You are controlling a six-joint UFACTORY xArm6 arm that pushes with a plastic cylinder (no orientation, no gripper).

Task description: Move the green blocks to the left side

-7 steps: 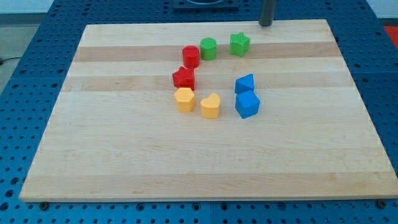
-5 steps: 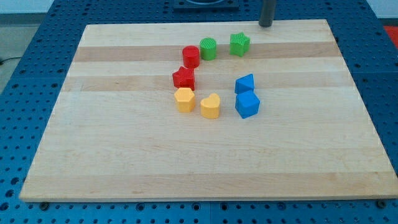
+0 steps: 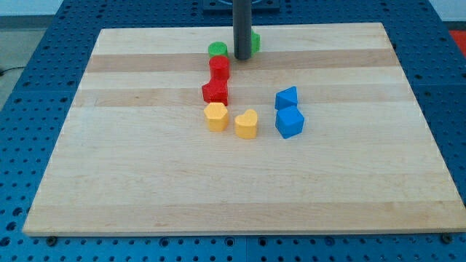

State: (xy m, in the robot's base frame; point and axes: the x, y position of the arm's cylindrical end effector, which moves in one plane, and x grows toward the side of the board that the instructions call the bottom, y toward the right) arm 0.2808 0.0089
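Observation:
My tip (image 3: 242, 57) stands near the board's top edge, between the two green blocks. The green cylinder (image 3: 217, 50) lies just to the tip's left, touching the top of the red cylinder (image 3: 219, 68). The green star-shaped block (image 3: 255, 41) is mostly hidden behind the rod, only its right edge showing to the right of it. The tip is close to both green blocks; I cannot tell whether it touches either.
A red star-shaped block (image 3: 215, 91) lies below the red cylinder. A yellow hexagon (image 3: 216, 116) and a yellow heart (image 3: 247, 124) lie below that. Two blue blocks (image 3: 286, 97) (image 3: 289, 123) sit to the right. The wooden board (image 3: 145, 182) rests on a blue perforated table.
The rod has moved from the top right edge down and left to between the green blocks. The green cylinder has shifted left and up, the green star left and up, the red cylinder slightly down.

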